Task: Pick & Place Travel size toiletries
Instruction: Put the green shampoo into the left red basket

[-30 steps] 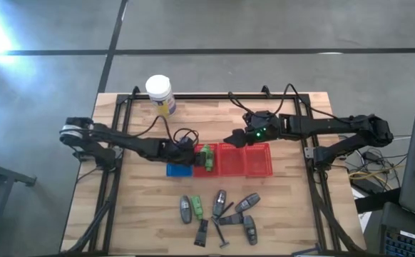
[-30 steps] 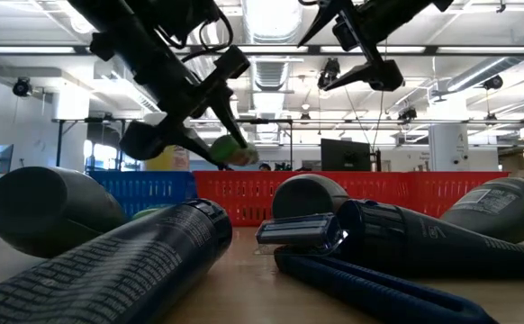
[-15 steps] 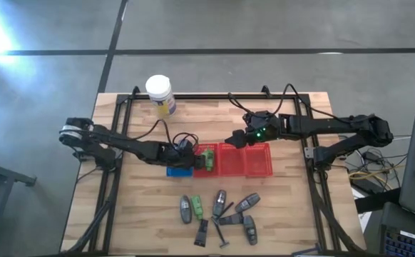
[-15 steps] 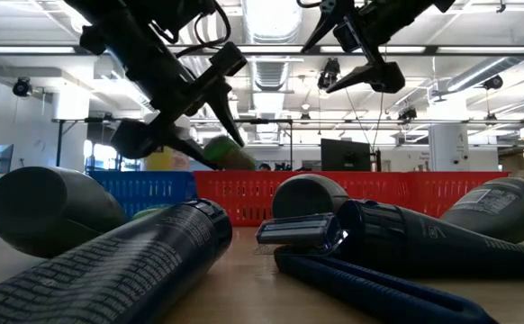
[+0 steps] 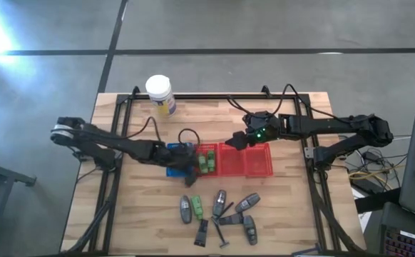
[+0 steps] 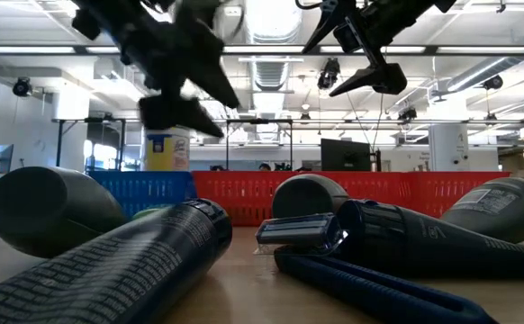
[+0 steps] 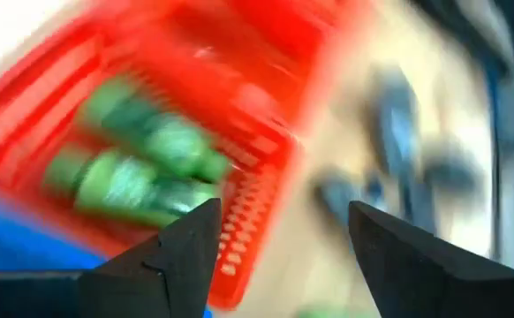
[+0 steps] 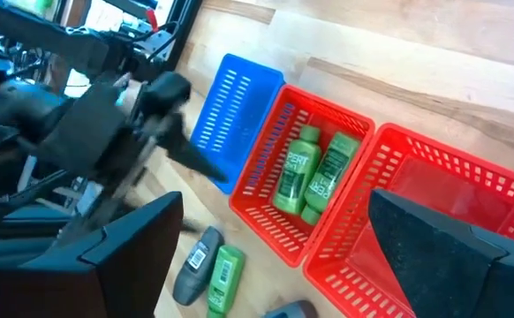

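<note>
My left gripper [image 5: 190, 173] hangs over the bench [image 5: 136, 214], just beside the near edge of the blue basket [image 5: 175, 158] and the red basket [image 5: 206, 158]. Its fingers [image 7: 182, 252] are spread apart with nothing between them. My left wrist view is very blurry, so I can only make out two green bottles [image 7: 142, 168] lying side by side in the red basket. My right wrist view shows them better: both green bottles [image 8: 314, 172] lie flat in the red basket next to the blue one. A second red basket [image 5: 257, 158] sits on the other side and I cannot see anything in the part that shows. My right gripper [image 5: 230, 140] floats above the far edge of the red baskets, with its fingers [image 8: 434, 243] wide open and empty. More toiletries wait on the bench nearer the front: a green bottle [image 5: 196, 208], grey tubes [image 5: 219, 203] and thin black pieces [image 5: 202, 233]. In the low view these are so close that they are cut off and hide the lower parts of the baskets. A white jar [image 5: 159, 93] stands at the far edge.
</note>
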Controlling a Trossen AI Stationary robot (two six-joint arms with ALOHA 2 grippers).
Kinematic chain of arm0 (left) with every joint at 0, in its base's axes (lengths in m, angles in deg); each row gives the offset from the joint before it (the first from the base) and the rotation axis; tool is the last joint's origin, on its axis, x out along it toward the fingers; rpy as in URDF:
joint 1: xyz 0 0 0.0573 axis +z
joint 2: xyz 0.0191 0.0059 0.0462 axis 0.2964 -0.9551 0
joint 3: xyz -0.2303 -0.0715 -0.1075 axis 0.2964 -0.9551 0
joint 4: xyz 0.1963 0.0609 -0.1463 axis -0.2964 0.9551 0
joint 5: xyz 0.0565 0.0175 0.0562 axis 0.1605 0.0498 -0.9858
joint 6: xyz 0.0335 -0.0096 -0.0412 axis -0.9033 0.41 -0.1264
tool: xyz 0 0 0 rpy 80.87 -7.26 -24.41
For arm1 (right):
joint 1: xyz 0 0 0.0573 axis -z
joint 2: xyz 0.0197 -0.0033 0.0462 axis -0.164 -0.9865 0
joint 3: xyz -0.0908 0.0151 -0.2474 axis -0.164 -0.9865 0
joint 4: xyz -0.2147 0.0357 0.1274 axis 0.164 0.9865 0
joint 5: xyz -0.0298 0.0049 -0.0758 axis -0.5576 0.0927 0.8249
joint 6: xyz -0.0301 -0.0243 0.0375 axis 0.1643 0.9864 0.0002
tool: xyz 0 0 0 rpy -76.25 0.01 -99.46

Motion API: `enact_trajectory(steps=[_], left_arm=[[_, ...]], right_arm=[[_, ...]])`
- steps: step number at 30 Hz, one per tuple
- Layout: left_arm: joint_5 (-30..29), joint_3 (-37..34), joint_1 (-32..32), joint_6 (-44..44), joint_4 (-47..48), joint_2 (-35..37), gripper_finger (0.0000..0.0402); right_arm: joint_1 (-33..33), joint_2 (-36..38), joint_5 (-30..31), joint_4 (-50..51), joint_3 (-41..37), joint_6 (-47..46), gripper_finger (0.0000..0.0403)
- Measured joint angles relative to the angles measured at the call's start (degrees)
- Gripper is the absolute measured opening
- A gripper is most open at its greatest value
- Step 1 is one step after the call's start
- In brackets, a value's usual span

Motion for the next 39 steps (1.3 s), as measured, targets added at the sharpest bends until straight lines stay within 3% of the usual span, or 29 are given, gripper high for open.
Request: enact_trajectory(steps=[5, 10, 21, 27, 33, 39], left_arm=[[2.7, -0.1, -1.4, -41.2, 8.4, 2.2, 0.0247], [10.8, -0.1, -2.9, -59.0, 5.9, -0.6, 0.0248], [20.9, 3.5, -5.5, -64.5, 2.0, -10.9, 0.0248], [21.1, 6.1, -7.6, -72.3, 1.8, -17.1, 0.0248], [20.7, 8.8, -7.0, -71.9, 1.6, -20.8, 0.0248], [24.3, 10.1, -6.9, -71.8, 1.9, -23.0, 0.0248]], right_arm=[[0.0, 0.0, -1.1, 0.2, 0.0, 0.6, 0.0347], [0.0, 0.0, -2.2, 1.2, 0.0, 0.4, 0.0334], [-0.2, 0.0, -2.3, 5.4, 0.0, -0.8, 0.0318], [-0.2, 0.0, -2.3, 5.7, 0.0, -1.1, 0.0327], [-0.3, 0.0, -2.6, 5.9, 0.0, -1.1, 0.0344], [-0.3, 0.0, -3.2, 6.2, 0.0, -0.9, 0.0353]])
